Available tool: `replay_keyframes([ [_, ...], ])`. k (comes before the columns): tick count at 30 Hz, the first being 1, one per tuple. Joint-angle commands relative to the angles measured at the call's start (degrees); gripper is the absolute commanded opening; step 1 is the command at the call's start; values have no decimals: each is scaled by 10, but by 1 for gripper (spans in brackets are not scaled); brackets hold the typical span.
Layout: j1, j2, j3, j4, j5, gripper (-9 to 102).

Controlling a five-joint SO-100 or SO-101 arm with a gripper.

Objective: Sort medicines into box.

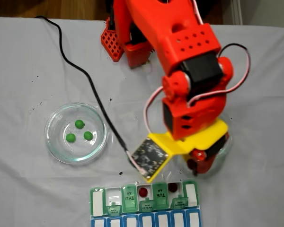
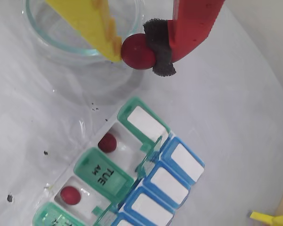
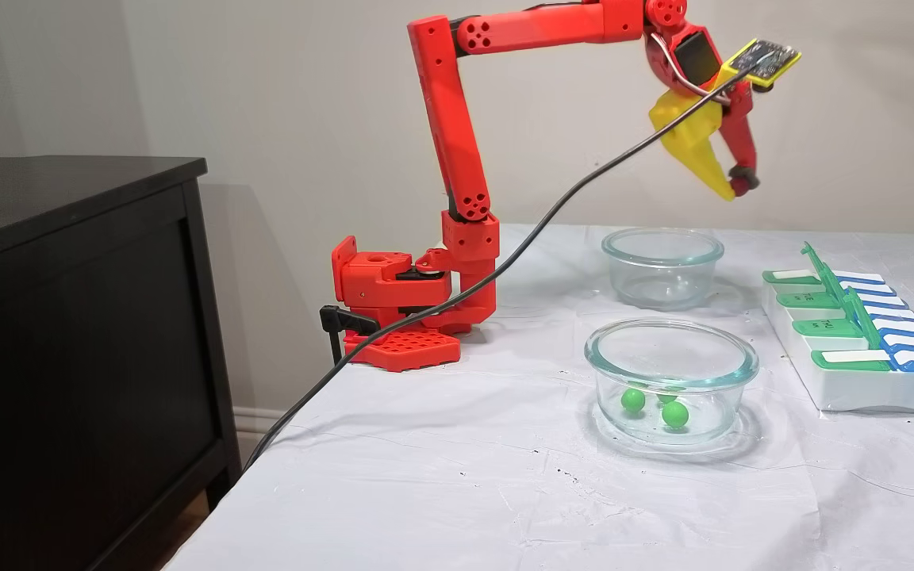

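Gripping a red ball (image 2: pixel 137 52), the fingers (image 2: pixel 132 52) close on it from both sides, raised above the empty glass dish (image 3: pixel 662 262). Below them, the pill box (image 2: pixel 132 188) holds two red balls (image 2: pixel 107 142) in open cells.

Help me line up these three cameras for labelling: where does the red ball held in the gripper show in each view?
Top-down fixed view: red ball lower right, under the yellow finger.
Wrist view: top centre, pinched between both fingers.
Side fixed view: upper right, high over the table.
Shared landmark: the pill organizer.
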Motion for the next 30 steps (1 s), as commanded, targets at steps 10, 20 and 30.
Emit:
replay_keyframes([
  [10,176,155,123,-94,-104,0],
  [20,209,234,224,-136,-115,0],
  [30,269,92,198,-246,-120,0],
])
